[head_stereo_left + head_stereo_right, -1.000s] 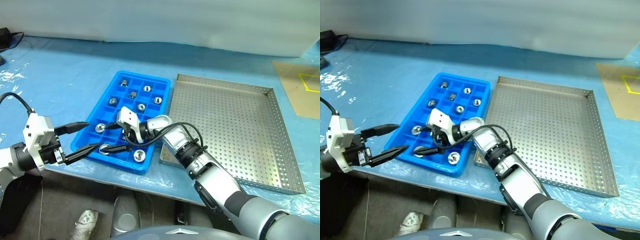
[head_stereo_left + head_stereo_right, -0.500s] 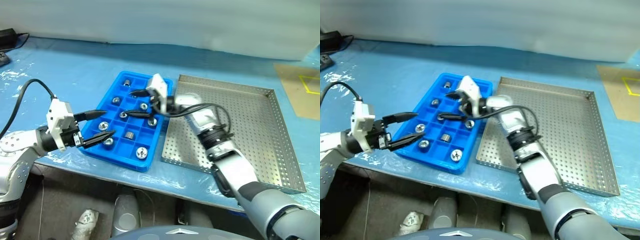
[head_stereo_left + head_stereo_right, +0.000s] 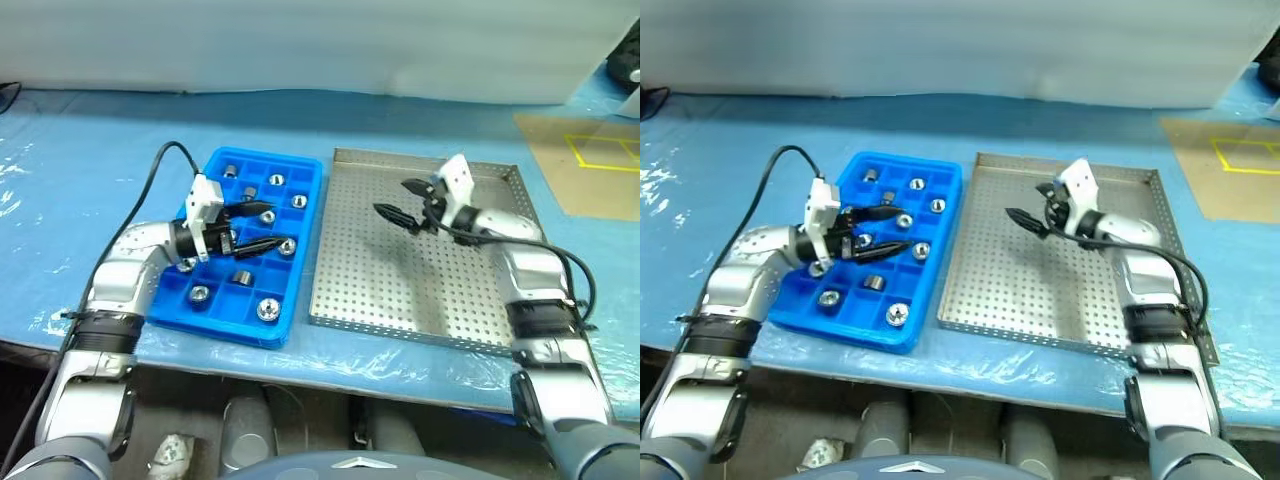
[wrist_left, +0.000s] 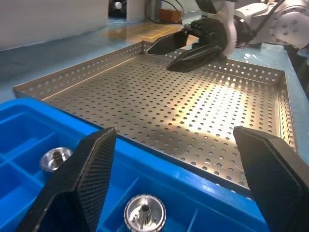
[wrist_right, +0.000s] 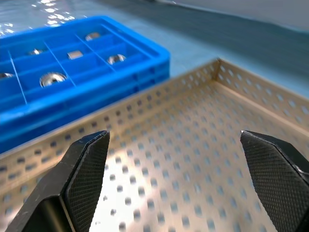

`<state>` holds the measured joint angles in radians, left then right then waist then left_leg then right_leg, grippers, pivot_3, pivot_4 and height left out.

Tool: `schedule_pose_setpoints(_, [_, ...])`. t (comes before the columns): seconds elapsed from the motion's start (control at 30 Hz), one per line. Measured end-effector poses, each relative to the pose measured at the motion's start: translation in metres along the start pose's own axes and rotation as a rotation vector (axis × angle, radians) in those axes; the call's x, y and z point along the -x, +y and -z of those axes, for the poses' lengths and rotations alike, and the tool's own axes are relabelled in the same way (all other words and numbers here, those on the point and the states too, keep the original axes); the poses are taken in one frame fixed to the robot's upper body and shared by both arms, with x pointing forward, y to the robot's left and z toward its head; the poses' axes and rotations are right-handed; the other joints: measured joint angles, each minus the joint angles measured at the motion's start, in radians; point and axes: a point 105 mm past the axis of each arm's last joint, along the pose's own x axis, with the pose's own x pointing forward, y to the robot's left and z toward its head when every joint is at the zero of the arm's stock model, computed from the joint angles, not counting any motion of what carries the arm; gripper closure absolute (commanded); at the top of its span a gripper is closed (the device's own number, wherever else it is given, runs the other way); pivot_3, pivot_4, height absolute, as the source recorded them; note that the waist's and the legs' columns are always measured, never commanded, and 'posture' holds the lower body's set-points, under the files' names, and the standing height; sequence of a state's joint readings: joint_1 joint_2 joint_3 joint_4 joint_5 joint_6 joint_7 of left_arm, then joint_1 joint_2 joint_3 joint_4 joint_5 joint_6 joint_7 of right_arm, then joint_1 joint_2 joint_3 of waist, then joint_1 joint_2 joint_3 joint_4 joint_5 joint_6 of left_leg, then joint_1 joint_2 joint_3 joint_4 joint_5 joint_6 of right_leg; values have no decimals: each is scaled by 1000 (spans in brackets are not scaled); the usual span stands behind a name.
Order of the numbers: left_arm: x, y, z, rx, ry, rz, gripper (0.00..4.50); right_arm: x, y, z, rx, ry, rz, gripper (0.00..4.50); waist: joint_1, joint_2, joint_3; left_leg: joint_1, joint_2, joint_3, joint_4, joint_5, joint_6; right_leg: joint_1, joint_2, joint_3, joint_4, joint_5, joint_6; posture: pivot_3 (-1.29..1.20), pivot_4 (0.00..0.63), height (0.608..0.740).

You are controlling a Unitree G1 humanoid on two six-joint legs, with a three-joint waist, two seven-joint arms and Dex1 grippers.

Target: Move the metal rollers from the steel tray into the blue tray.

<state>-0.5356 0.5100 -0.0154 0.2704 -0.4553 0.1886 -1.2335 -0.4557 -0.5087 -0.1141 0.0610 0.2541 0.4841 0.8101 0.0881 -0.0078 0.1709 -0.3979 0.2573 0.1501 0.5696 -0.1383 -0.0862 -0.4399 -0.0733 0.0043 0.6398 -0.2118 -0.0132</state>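
one steel tray (image 3: 470, 300), one blue tray (image 3: 305, 250), about eleven metal rollers (image 3: 267, 310).

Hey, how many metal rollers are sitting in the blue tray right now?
11 metal rollers show in the blue tray: four toward the far end, four by the left end effector, three at the near end. That end effector may hide more.
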Motion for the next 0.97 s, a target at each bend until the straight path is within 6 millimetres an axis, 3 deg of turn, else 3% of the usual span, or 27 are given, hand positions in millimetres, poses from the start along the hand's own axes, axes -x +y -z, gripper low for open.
schedule_pose_setpoints(0.17, [-6, 2, 15, 14, 25, 18, 423, 15, 10, 1, -18, 6, 18, 59, -28, 0, 0, 7, -1, 1, 0, 0, 0, 4, 0, 2, 0, 0, 1, -174, 150, 740])
schedule_pose_setpoints(0.33, [-11, 3, 13, -3, 19, 36, 423, 15, 12, -7, -21, -14, 39, 59, -28, 0, 0, 12, -1, 2, -1, -2, 3, 9, -1, 2, 0, 0, 1, -163, 150, 740])
schedule_pose_setpoints(0.77, [-7, 7, 15, -16, 20, 2, 423, 10, 22, -2, -45, 1, -21, 59, -20, 0, 0, 12, -2, 3, -7, -2, 3, 8, -1, 1, -6, 0, 1, -106, 150, 740])
schedule_pose_setpoints(0.97, [-3, 5, 16, -24, 28, -4, 423, 5, 18, -9, -34, -19, -19, 59, -19, 0, 0, 12, -2, 3, -8, -2, 3, 8, -1, 1, -7, 0, 1, -99, 150, 740])
